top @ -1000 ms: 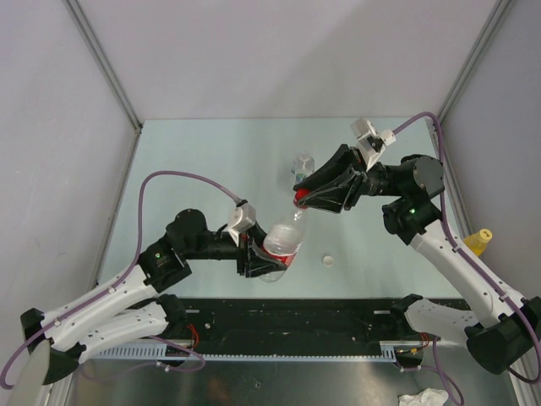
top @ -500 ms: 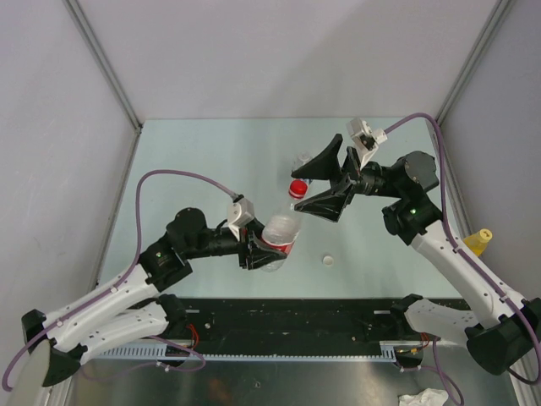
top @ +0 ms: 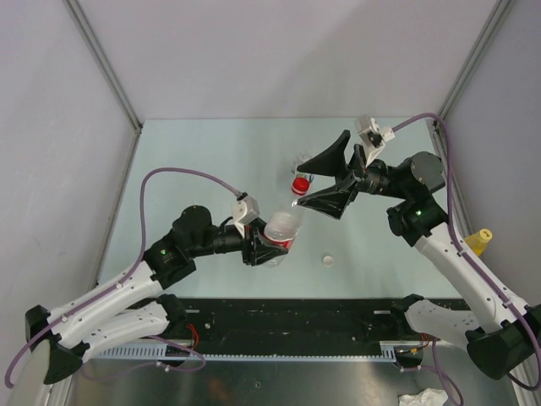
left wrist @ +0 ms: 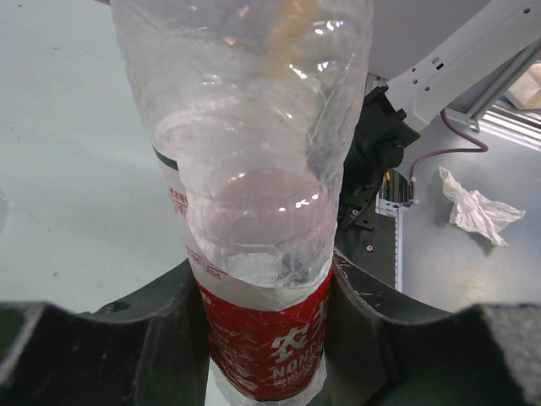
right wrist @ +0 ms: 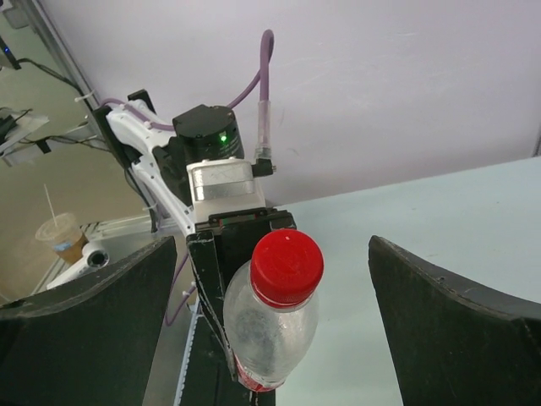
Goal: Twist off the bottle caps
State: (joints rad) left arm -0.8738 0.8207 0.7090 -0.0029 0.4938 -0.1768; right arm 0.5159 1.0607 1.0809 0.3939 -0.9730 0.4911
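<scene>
Left gripper (top: 264,248): jaws clamped on the red-label bottle (top: 281,235), which is held tilted above the table (top: 194,161).
Right gripper (right wrist: 272,245): jaws wide apart, with one finger on either side of the red cap (right wrist: 287,265).
Red cap: sits on the held bottle's neck.
Top view alone: a white cap (top: 327,260) lies loose on the table near the held bottle. A clear bottle (top: 303,161) stands partly hidden behind the right gripper, and a yellow bottle (top: 478,242) is past the table's right edge.
Left wrist view alone: white lettering on the red label.
Right wrist view alone: a gap between each finger and the red cap.
Count: three bottles; two caps clearly seen, one red and one white.
</scene>
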